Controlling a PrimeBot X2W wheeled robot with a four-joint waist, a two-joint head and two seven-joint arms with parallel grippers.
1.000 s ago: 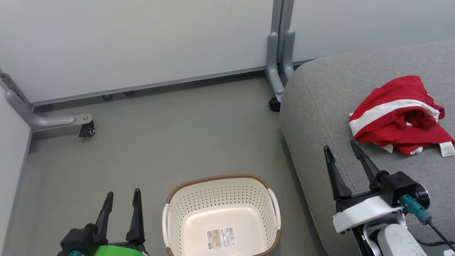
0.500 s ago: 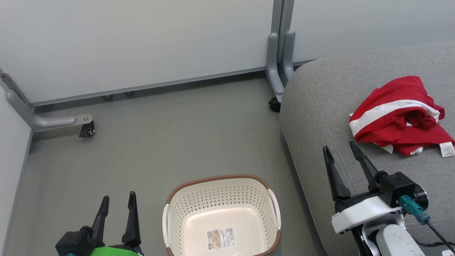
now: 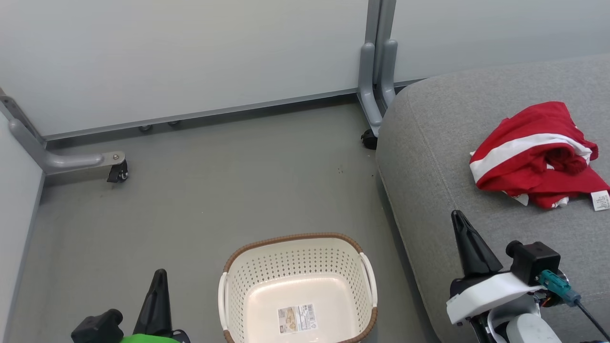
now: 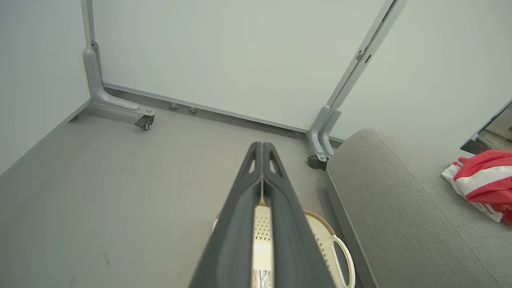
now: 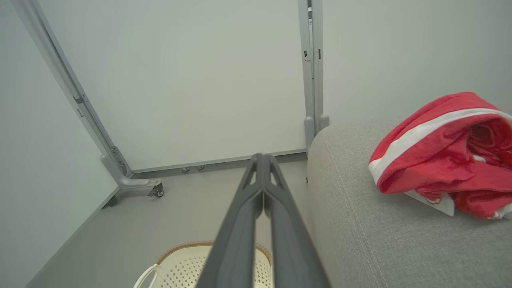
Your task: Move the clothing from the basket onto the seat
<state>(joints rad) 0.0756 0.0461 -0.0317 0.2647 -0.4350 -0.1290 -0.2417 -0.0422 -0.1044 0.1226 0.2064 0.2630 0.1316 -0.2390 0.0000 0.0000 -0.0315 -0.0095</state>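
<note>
The clothing (image 3: 536, 155) lies in a crumpled red heap with a white stripe on the seat (image 3: 429, 166), at about two o'clock from the basket (image 3: 298, 240), with a white tag (image 3: 600, 200) trailing at its five o'clock edge. It sits well in from the cushion's rounded edge, so I judge it is in no danger of sliding off. The basket stands upright on the grey floor (image 3: 214, 190), close beside the seat's front. Its perforated walls and pale bottom are bare except for a paper label (image 3: 296, 318), which suggests that the transfer is done, at least as far as these views reach.

The left gripper (image 3: 159, 281) hangs at the basket's nine o'clock, clenched on nothing; in the left wrist view its fingers (image 4: 240, 200) press together at the tips. The right gripper (image 3: 458, 216) is at the basket's three o'clock, over the seat's near edge and at about seven o'clock from the heap, and its fingers (image 5: 244, 208) are likewise pressed together with no cloth between them. Both point away from the robot and clear of the work (a resting pose, by my reading), probably because nothing is left to pick up.
</note>
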